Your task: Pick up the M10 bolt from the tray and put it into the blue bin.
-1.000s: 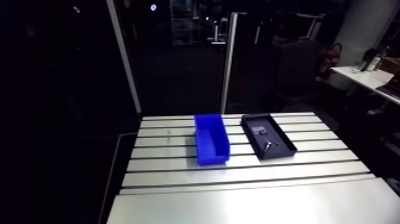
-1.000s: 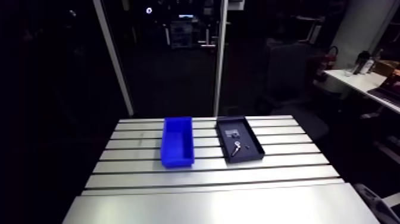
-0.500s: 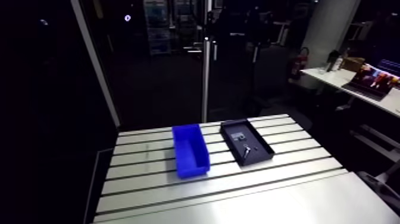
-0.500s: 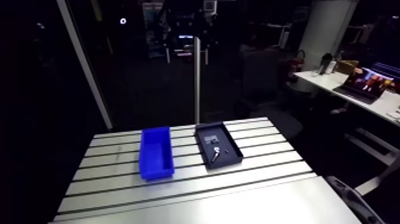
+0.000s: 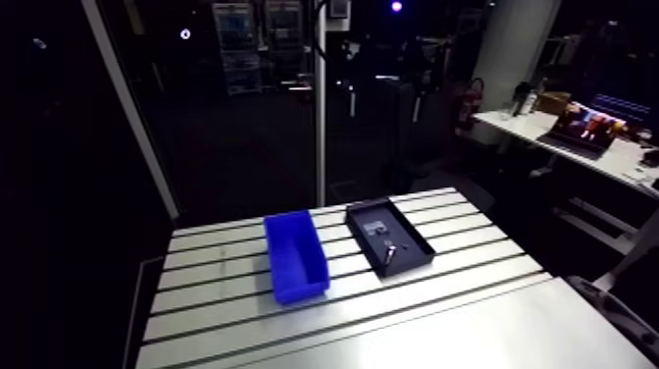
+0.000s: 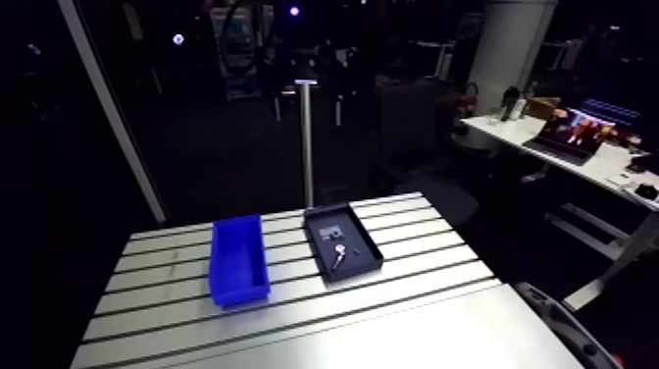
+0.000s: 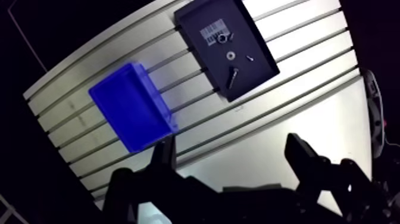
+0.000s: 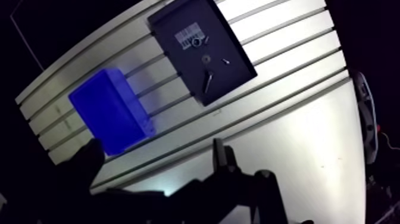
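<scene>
The blue bin [image 5: 294, 255] stands on the slotted table, with the black tray [image 5: 408, 245] right beside it. In the tray lies the M10 bolt [image 7: 233, 76], dark and slim, near the tray's edge closest to me. A nut [image 7: 222, 38], a washer [image 7: 230, 55] and a tiny screw [image 7: 250, 58] rest further in, by a barcode label. In the wrist view my gripper [image 7: 232, 158] hangs high above the table, open, with nothing between its fingers. Bin [image 7: 132, 107] and tray [image 7: 205, 59] both lie well ahead of it. The arm view does not show the gripper.
A broad plain stretch of the aluminium table [image 5: 441, 324] runs between me and the two containers. The table's edges drop off into dark on all sides. A vertical post [image 5: 320, 118] stands behind the table.
The arm view has swung, so bin and tray appear further left. Bin, tray and bolt keep their places on the table.
</scene>
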